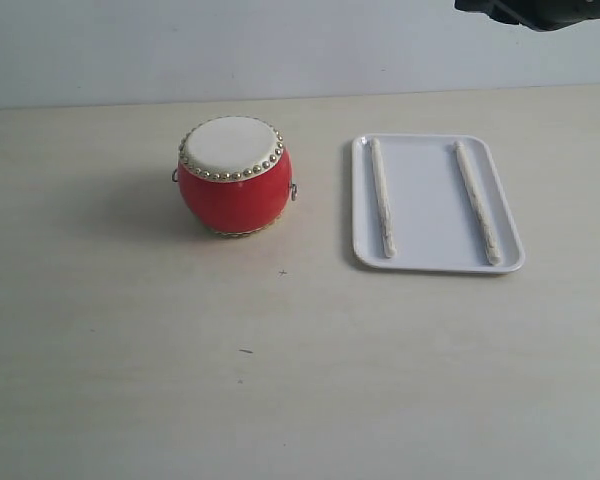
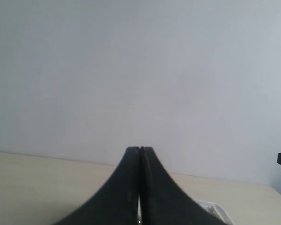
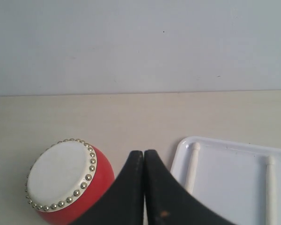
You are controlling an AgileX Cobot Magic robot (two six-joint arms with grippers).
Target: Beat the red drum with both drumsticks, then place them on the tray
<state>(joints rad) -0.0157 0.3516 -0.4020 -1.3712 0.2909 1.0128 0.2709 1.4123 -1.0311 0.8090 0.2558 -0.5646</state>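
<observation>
- The right end effector point(image 3: 144, 154) hangs above the desk point(image 1: 130, 350). In its wrist view, the red drum point(image 3: 65, 183) shows on one side of the fingers and the tray point(image 3: 229, 173) on the other. It touches neither of them.
- The left end effector point(image 2: 139, 152) is well apart from the drum. Its wrist view gives only a white corner close to the fingers, and we believe this is the tray's corner.
- In the exterior view the drum stands upright on the desk, to the left of the tray and with a clear gap between them.
- The two drumsticks lie inside the tray, one point(image 1: 382, 198) near its left rim and the other point(image 1: 477, 202) near its right rim. They are apart and do not cross.
- The drum is small and round-bellied, red, with a cream skin top, a ring of golden studs around the skin and small metal rings on its sides.
- The drumsticks are slim, pale wood, and each is longer than the drum is wide. The tray is flat, white and rectangular, with rounded corners and a low rim.
- Both end effectors have their dark fingers pressed together with nothing between them. They hold nothing and touch nothing.
</observation>
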